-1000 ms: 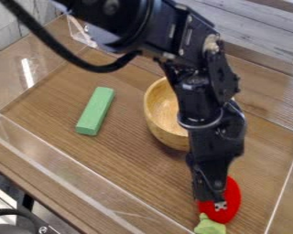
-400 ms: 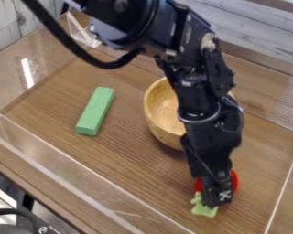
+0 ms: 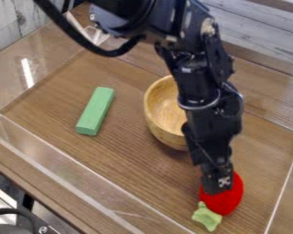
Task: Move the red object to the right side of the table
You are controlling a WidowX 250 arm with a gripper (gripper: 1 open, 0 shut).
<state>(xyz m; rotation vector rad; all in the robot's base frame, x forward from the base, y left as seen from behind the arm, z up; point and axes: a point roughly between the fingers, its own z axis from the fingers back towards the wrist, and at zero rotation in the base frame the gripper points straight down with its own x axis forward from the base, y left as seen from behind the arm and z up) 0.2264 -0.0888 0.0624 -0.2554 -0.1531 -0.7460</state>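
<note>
1. At 5 o'clock in the camera view, the red object (image 3: 222, 196) lies on the brown wood-grain table (image 3: 127, 174), its green leafy stem (image 3: 207, 217) at the 7 o'clock end of its body.
2. The pincer (image 3: 215, 185), black and pointing down, overlaps the red object's 11 o'clock side in the view; most of the red body shows beyond the tips, toward 5 o'clock.
3. Whether the 2 fingers stand apart or together cannot be told, nor whether they touch the red object; the tips merge into 1 dark shape.
4. Hidden: part of the red object's upper edge, behind the pincer, and the 3 o'clock side of the wooden bowl (image 3: 161, 111), behind the black arm (image 3: 174, 41).
5. Cut off: the arm, by the frame at 11 to 12 o'clock, and a dark looped cable (image 3: 17, 212), at 7 to 8 o'clock.
6. Fully visible: the green block (image 3: 95, 111), at 9 o'clock, well apart from the pincer.
</note>
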